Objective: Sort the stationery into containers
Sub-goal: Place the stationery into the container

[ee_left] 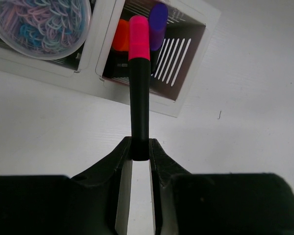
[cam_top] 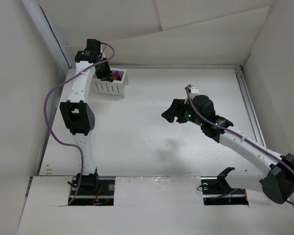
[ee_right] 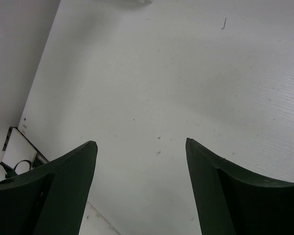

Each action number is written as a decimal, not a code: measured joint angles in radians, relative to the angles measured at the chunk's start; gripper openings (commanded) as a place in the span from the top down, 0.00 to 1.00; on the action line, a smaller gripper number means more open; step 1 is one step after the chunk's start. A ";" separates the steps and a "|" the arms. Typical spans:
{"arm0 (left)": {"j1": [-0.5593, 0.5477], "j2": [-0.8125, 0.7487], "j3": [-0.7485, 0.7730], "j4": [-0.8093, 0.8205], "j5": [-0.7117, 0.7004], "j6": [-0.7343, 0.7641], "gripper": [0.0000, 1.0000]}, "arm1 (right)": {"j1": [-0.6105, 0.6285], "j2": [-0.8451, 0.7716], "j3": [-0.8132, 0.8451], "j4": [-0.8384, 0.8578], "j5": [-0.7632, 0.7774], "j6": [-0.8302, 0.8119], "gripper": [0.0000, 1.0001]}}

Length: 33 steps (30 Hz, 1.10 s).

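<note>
Saw the left hand [ee_left: 140, 147] clamped on a pink-capped black marker [ee_left: 139, 88], cap poised at the right compartment of the organiser [ee_left: 196, 63], far left, beside an orange piece [ee_left: 120, 36] and a purple piece [ee_left: 159, 19]; tub of clips [ee_left: 39, 24] in the left compartment. Judged it the placing step, calling for lowering, then release. Saw the right hand [ee_right: 139, 142] spread wide, empty, over the tabletop [ee_right: 161, 73]. Could not tell whether the cap touched anything; compartment floor hidden.

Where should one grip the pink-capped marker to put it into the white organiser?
Grip the marker at the tail of its black barrel, from behind, as the left claw does: the barrel is slim and straight, and the pink cap points freely at the organiser.
</note>
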 measured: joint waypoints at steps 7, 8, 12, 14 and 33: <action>0.000 0.019 0.006 0.026 0.019 -0.003 0.86 | 0.000 0.000 0.000 0.000 0.000 0.000 0.21; 0.000 0.023 0.010 0.029 0.020 -0.003 0.84 | 0.000 0.000 0.000 0.000 0.000 0.000 0.21; 0.000 0.031 0.011 0.052 0.029 -0.011 0.73 | 0.000 0.000 0.000 0.000 0.000 0.000 0.21; 0.000 0.031 0.011 0.077 0.039 -0.019 0.67 | 0.000 0.000 0.000 0.000 0.000 0.000 0.21; -0.040 -0.570 -0.563 0.568 -0.012 -0.079 0.00 | 0.002 0.003 0.000 0.013 0.000 -0.002 0.71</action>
